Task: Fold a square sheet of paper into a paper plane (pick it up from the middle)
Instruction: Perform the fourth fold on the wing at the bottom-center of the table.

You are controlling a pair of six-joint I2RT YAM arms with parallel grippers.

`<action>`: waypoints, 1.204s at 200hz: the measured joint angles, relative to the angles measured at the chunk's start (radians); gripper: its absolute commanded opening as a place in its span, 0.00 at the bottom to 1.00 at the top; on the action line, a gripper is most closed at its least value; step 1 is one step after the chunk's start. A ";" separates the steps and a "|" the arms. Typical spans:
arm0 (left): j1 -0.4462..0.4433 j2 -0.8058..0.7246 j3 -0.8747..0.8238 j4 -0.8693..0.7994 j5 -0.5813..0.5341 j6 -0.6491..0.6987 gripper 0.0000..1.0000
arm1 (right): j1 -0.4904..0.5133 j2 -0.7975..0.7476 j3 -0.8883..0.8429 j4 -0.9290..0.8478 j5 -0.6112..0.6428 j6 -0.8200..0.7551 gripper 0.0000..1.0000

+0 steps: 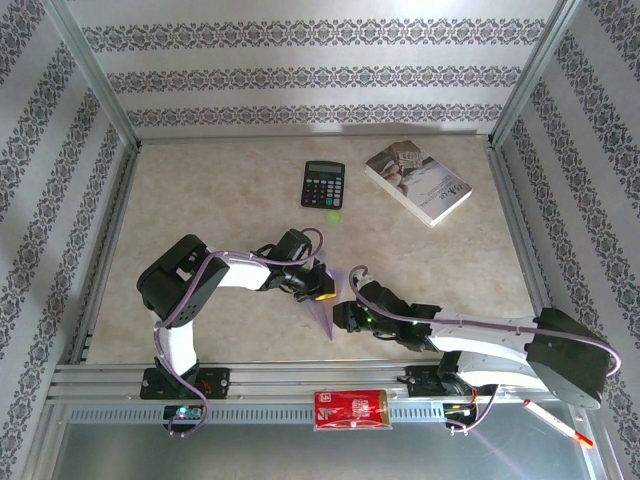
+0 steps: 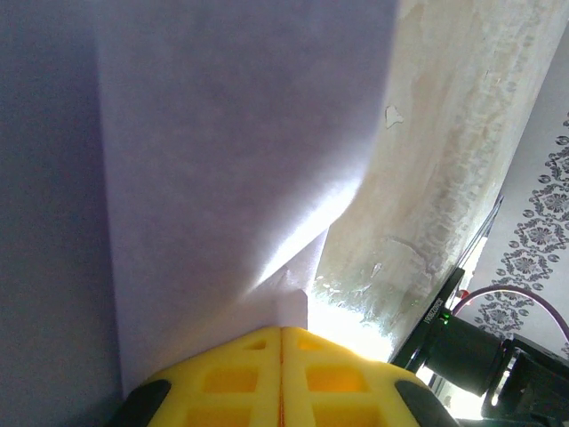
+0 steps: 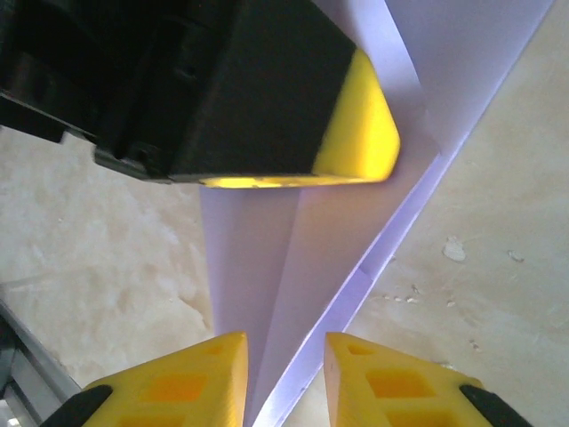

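Note:
The lilac paper [image 1: 327, 318] is folded into a slim pointed dart shape and lies between the two grippers near the table's front middle. My left gripper [image 1: 318, 287] is shut on its wide end; in the left wrist view the yellow pads [image 2: 281, 331] meet on a paper [image 2: 231, 160] edge. My right gripper [image 1: 345, 315] is open, its yellow fingertips [image 3: 284, 349] straddling the narrow end of the creased paper [image 3: 302, 258] just above the table. The left gripper's yellow-tipped finger [image 3: 356, 133] looms over the paper in the right wrist view.
A black calculator [image 1: 322, 184], a small green disc [image 1: 333, 214] and a white-covered book [image 1: 417, 180] lie at the back of the table. A red packet [image 1: 350, 409] sits on the front rail. Metal frame rails [image 1: 100, 240] border the sides.

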State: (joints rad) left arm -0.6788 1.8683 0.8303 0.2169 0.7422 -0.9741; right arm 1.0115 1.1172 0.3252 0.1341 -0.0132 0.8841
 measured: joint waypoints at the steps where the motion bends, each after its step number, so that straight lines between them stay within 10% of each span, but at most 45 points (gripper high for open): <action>1: 0.000 0.000 0.000 0.000 0.000 0.000 0.07 | 0.000 0.000 0.000 0.000 0.000 -0.002 0.26; 241: 0.006 0.003 -0.013 0.010 0.019 0.014 0.03 | 0.086 0.306 0.098 0.092 -0.071 0.019 0.13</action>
State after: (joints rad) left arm -0.6731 1.8713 0.8173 0.2268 0.7609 -0.9600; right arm 1.0977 1.4235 0.4232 0.2260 -0.0841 0.9028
